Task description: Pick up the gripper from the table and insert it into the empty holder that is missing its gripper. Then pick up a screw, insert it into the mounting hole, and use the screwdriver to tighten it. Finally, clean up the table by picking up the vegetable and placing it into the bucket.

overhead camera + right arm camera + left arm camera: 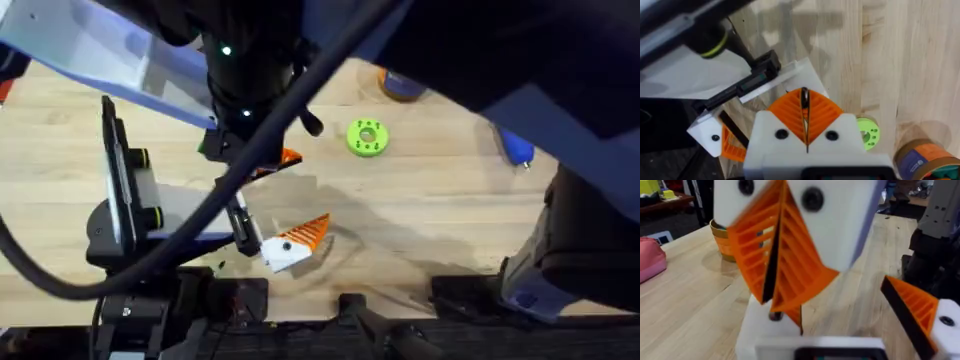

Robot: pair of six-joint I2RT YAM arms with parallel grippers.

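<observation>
Right tool [805, 131] closed, bucket [926, 159] label unreadable

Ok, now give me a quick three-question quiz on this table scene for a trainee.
1. True or false: the bucket lies tipped on its side.
2. What colour is the ring near the bucket? A green, B red, C white.
3. Fill in: in the overhead view, the blue screwdriver lies toward the table's ___ side.
Key: 1 false, it stands upright. 2 A. 3 right.
</observation>
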